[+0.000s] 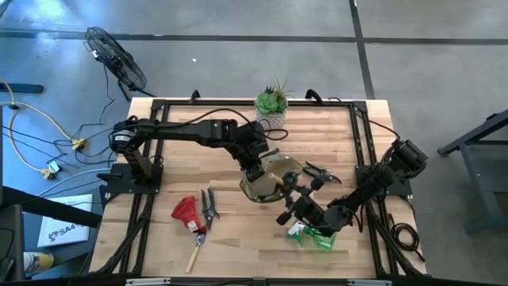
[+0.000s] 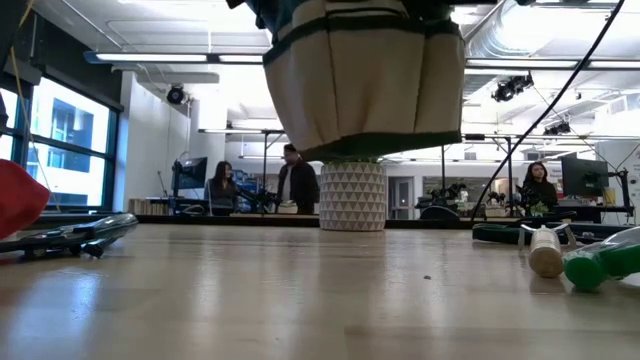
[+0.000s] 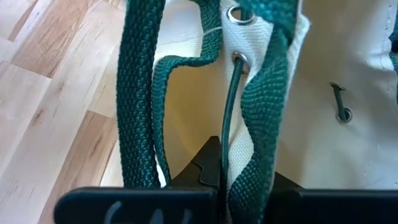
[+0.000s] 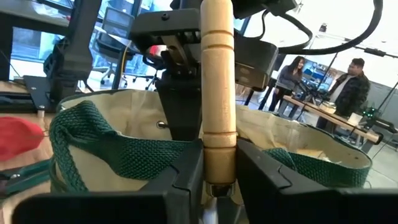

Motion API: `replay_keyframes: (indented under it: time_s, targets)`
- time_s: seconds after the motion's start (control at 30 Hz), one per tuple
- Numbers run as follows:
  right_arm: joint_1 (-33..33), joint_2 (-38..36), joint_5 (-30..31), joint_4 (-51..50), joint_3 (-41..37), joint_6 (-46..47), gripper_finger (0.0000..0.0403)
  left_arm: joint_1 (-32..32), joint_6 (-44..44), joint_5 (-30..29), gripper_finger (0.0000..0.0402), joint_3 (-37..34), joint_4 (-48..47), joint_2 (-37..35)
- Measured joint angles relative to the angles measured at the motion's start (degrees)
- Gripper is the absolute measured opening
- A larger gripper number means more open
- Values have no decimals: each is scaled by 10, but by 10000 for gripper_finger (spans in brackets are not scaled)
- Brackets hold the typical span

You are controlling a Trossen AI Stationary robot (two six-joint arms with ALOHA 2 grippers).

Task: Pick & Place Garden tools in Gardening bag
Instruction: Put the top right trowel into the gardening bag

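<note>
The olive-tan gardening bag (image 1: 266,185) hangs clear of the table in the low view (image 2: 365,90), and my left gripper (image 1: 255,169) is shut on its green strap. My right gripper (image 4: 219,180) reaches in level from the right over the bag's open mouth (image 4: 298,146). It is shut on a wooden-handled tool (image 4: 217,81), whose head is hidden below the fingers. On the table lie the green spray bottle (image 1: 313,236), black shears (image 1: 321,172), a red glove (image 1: 186,211), dark pruners (image 1: 209,204) and another wooden-handled tool (image 1: 195,253). My left gripper pinches the bag's green webbing loop handle (image 3: 252,155) and a thin green cord (image 3: 225,149) at the rim, just below the eyelets. Its fingers slant down from the table's left. The bag hangs below them, lifted clear. My right gripper pinches the wooden handle's lower part (image 4: 219,165) between its two fingers (image 4: 186,177), near the metal end. The fingers come level from the table's right and lie across the handle. The handle stands upright, free end up, above the bag's opening.
A green succulent in a white pot (image 1: 272,105) stands at the far edge behind the bag. The spray bottle (image 2: 590,262) lies at the near right, the glove (image 2: 15,200) and pruners (image 2: 70,235) at the near left. People sit beyond the table.
</note>
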Motion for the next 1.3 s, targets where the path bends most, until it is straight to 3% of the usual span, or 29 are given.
replay_keyframes:
  time_s: [0.37, 0.67, 1.3]
  targets:
    - [12, 0, -26, 2, 0, 1, 84, 0, -2, 1, 0, 0, 0, 0]
    - [13, 0, -7, 20, 0, 2, 104, 0, -3, 7, 0, 0, 1, 0]
    - [32, 0, -12, 81, 0, -18, 278, 0, -4, 9, 0, 0, 1, 0]
